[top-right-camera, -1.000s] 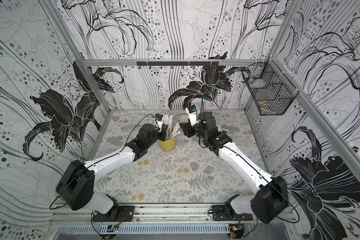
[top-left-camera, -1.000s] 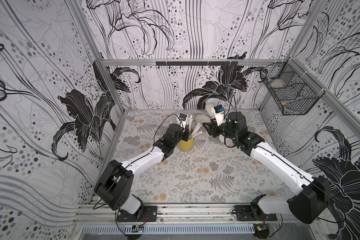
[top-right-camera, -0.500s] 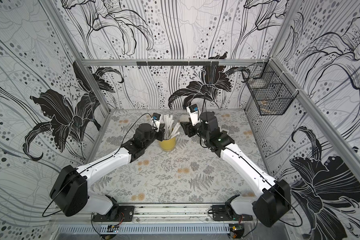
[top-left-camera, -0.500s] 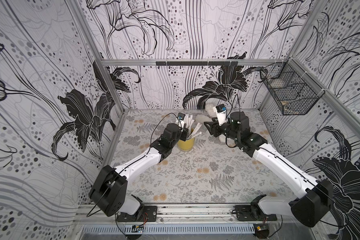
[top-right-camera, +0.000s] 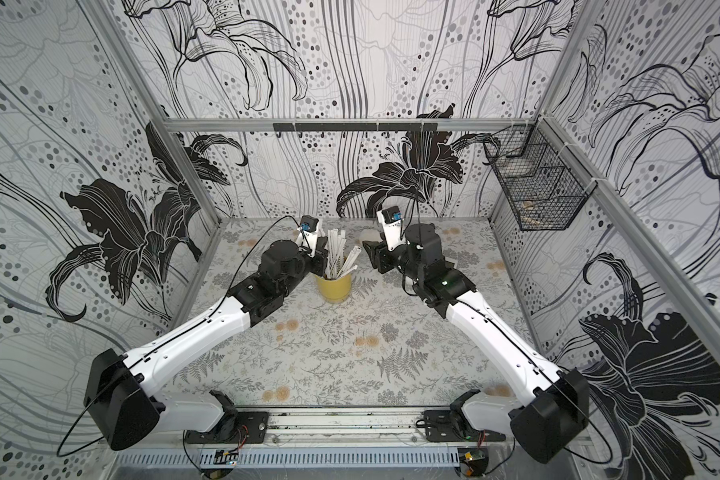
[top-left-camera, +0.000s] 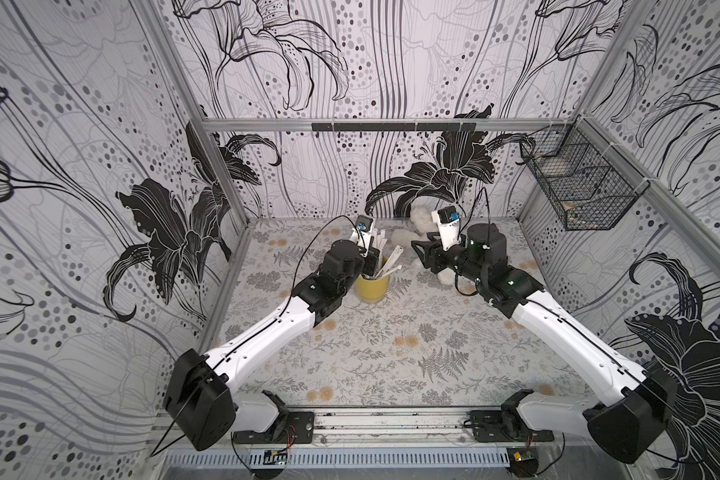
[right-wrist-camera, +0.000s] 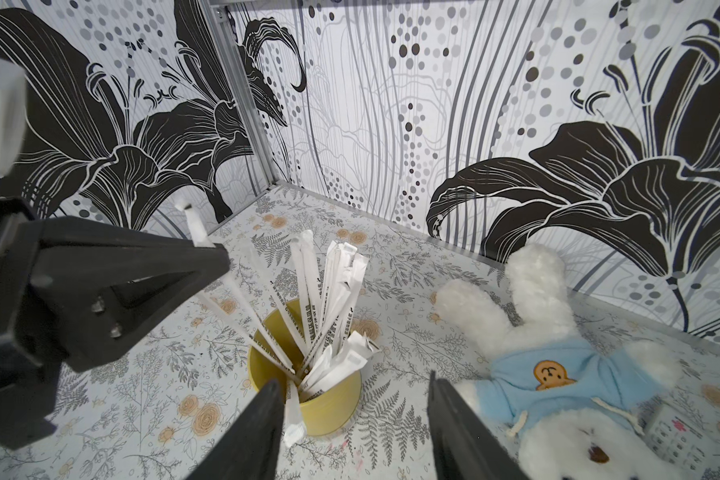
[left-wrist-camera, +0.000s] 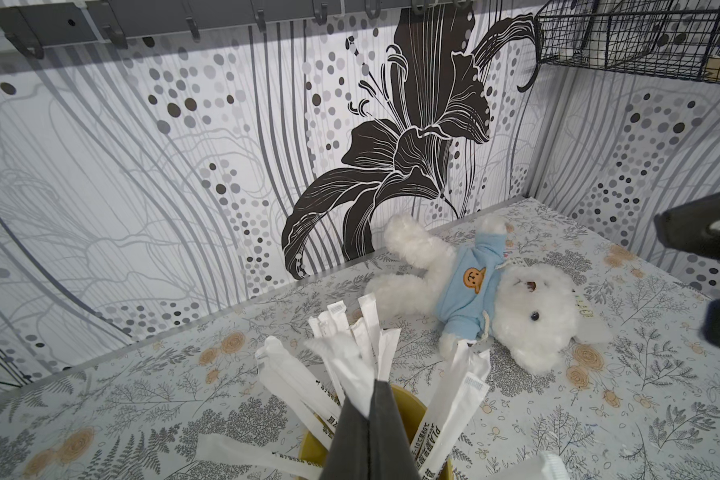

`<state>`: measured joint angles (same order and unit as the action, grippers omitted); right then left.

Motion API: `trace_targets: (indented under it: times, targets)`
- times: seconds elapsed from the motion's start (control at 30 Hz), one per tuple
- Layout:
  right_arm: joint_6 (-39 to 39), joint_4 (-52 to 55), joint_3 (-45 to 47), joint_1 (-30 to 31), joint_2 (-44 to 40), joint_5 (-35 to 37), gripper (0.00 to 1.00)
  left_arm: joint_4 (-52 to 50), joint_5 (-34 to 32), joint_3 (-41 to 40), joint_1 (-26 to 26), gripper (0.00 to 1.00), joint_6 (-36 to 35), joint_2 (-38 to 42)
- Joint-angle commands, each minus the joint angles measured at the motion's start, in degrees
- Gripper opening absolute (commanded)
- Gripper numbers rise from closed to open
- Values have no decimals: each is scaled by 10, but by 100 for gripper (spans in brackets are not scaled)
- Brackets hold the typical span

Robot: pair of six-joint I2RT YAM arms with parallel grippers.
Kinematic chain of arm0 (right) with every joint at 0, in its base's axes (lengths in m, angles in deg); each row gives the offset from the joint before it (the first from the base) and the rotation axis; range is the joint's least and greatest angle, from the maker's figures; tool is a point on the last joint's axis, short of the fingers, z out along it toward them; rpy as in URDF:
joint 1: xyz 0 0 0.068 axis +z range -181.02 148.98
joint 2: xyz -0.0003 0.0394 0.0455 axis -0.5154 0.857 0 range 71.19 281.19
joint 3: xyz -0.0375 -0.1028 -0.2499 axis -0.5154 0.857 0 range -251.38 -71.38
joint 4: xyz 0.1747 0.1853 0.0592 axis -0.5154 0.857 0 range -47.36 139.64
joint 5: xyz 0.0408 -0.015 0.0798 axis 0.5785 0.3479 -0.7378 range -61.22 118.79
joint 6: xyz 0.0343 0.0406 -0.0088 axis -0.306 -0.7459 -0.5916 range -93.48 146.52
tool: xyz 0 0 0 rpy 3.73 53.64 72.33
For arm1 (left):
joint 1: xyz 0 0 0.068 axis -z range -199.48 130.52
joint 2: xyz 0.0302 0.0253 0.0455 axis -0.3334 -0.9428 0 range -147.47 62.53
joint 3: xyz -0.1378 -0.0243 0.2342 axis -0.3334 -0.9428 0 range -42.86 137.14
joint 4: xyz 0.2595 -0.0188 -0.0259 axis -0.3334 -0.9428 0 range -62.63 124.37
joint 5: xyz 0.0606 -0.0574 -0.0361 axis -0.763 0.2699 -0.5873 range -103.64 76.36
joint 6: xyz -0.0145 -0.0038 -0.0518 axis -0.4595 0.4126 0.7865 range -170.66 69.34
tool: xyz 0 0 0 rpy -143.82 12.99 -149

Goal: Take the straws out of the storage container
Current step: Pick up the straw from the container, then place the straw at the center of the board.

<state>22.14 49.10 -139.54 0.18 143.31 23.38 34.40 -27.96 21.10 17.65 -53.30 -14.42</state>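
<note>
Mustard-yellow and smooth, the cylindrical storage container [top-left-camera: 372, 287] stood upright on the fern-printed table [top-left-camera: 375, 353], with thin white paper-wrapped straws [right-wrist-camera: 333, 286] fanning from its mouth. Above the rim the left gripper [left-wrist-camera: 371, 401] had its jaws pressed together, apparently pinching one straw. Beside the container the right gripper [right-wrist-camera: 353, 379] hung partly open, near a fluffy white teddy [left-wrist-camera: 516, 316].

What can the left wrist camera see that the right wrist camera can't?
Only the left wrist view shows the wire basket and the teddy's eye. Only the right wrist view shows the yellow cup's side down to the table. Both show the straws, the teddy's blue shirt and the left gripper shut on a straw.
</note>
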Motion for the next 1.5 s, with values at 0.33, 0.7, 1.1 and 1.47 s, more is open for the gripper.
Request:
trace_targets:
  times: [0.33, 0.7, 1.1, 1.47]
  targets:
    - [-7, 58, -70, 21, 11, -21, 62, -79, -50, 89, 26, 0, -24, 51]
    - [-10, 34, -41, 30, -16, -36, 62, -270, -31, 165, 61, 0, 71, 89]
    - [-52, 7, 15, 41, -24, -64, 62, -419, 32, 93, 61, 0, 166, 128]
    - [-77, 11, 44, 75, -6, -61, 62, -380, 123, -40, 54, 0, 276, 42]
